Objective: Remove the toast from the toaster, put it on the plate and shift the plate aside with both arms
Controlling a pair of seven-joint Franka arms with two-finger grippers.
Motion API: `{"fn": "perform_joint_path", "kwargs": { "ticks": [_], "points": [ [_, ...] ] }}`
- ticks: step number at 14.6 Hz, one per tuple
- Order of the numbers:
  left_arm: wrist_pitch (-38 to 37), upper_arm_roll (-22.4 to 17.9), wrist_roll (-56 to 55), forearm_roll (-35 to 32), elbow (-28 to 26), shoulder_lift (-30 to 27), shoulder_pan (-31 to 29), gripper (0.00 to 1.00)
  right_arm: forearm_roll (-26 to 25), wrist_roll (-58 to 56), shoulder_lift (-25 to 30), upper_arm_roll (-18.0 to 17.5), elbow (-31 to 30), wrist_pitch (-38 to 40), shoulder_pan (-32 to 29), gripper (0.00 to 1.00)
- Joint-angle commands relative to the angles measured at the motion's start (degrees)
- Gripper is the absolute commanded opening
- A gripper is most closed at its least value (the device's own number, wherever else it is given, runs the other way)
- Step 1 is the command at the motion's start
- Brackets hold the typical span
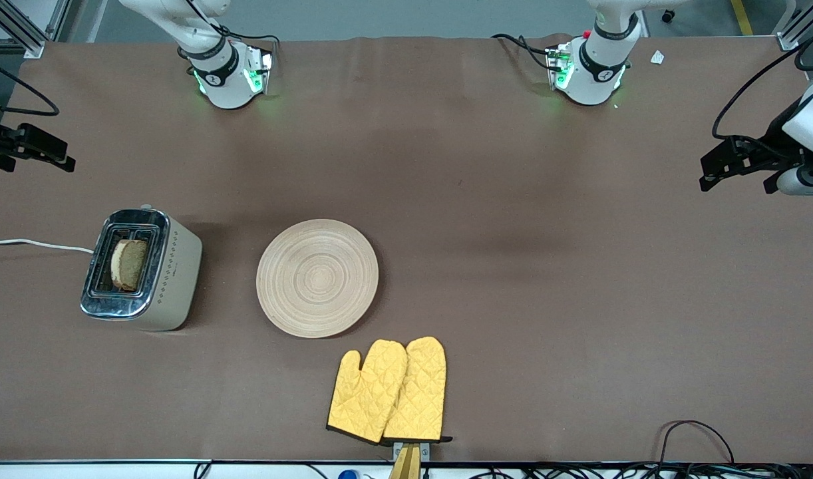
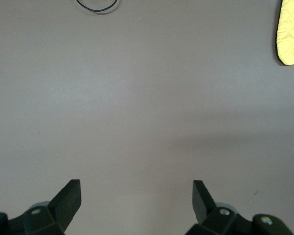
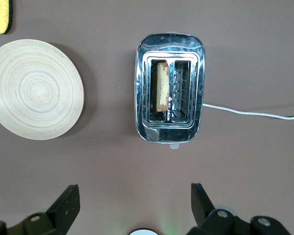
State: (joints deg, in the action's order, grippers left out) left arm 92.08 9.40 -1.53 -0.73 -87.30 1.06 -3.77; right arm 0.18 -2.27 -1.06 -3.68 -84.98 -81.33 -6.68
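The toast [image 1: 128, 264] stands upright in one slot of a chrome and cream toaster [image 1: 173, 273] toward the right arm's end of the table. It also shows in the right wrist view [image 3: 161, 86], in the toaster [image 3: 169, 129]. The plate [image 1: 317, 277] lies flat and empty beside the toaster; it shows in the right wrist view too [image 3: 34, 89]. My right gripper [image 1: 59, 158] hangs open and empty over bare table at the right arm's end [image 3: 134, 191]. My left gripper [image 1: 712, 169] hangs open and empty over bare table at the left arm's end [image 2: 137, 188].
A pair of yellow oven mitts [image 1: 390, 391] lies nearer to the front camera than the plate, at the table's front edge; one tip shows in the left wrist view [image 2: 291, 34]. The toaster's white cord [image 1: 34, 244] runs off the table's end. Black cables [image 1: 692, 432] lie along the front edge.
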Motion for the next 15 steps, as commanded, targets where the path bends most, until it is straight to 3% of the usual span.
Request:
{"fn": "perform_joint_path", "kwargs": {
  "ticks": [1, 15],
  "points": [
    [-1.1, 0.1, -1.0, -1.1, 1.3, 0.4, 0.3, 1.0, 0.2, -1.2, 1.3, -0.7, -1.2, -0.3, -1.0, 1.0],
    [-3.5, 0.1, -0.6, -1.5, 3.3, 1.3, 0.4, 1.0, 0.4, -0.7, 1.3, -0.9, -1.0, -0.2, -1.0, 1.0]
  ]
}}
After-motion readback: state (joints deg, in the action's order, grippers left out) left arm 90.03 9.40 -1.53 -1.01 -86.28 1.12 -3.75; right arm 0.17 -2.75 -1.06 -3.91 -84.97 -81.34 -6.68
